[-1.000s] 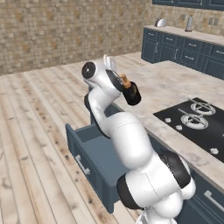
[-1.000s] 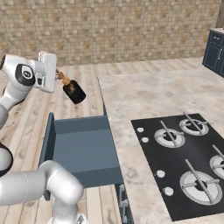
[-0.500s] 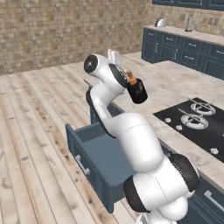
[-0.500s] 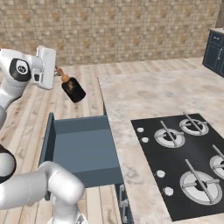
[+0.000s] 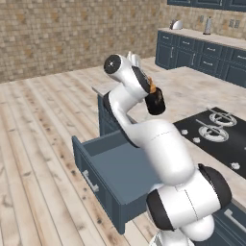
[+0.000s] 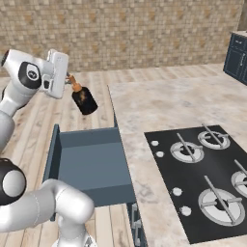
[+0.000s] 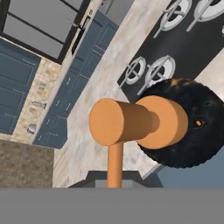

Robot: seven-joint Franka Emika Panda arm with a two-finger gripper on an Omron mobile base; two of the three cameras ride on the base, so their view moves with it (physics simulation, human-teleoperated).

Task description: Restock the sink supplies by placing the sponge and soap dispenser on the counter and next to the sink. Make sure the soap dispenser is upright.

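Soap dispenser [image 6: 85,100] held aloft above the open drawer [image 6: 91,161], tilted, base pointing down and away. Tool [image 6: 70,83] clamped narrow on the orange pump neck. Probably light, rigid and smooth; rounded body likely slippery, so neck the surest hold. Needs righting before setting down on the worktop [image 6: 159,113].

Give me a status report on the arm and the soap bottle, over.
Gripper shut on the black rounded soap dispenser by its orange pump top, held tilted in the air. Below it, the open dark blue drawer. Black gas hob alongside on the marbled worktop.
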